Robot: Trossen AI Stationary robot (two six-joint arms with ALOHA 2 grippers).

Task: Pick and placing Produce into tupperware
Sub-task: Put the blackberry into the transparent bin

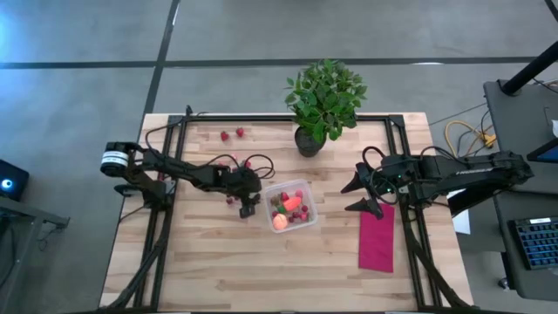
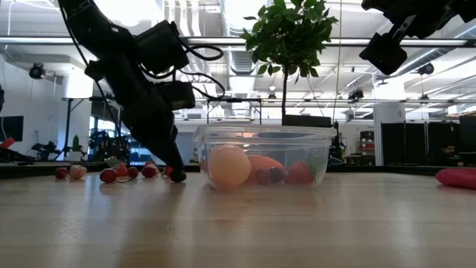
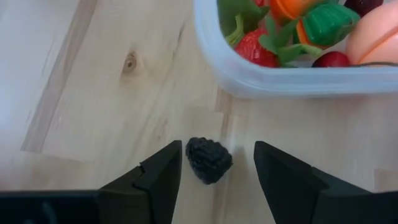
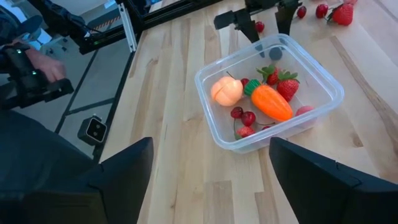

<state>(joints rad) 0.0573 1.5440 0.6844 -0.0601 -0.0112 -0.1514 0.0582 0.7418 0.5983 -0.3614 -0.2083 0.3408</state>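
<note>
Straddling a small dark bumpy berry (image 3: 209, 160) on the table just outside the tupperware (image 3: 292, 78), my left gripper (image 3: 217, 168) stands open, fingers either side, not touching. Likely light, firm, apt to roll; grip across its middle. Right gripper (image 4: 208, 168) open, hovering aside.

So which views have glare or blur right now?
Low view: bright ceiling lights wash out the background behind the tupperware. Left wrist view: the left hand is sharp, its fingers open around a dark berry. High view: even light.
</note>
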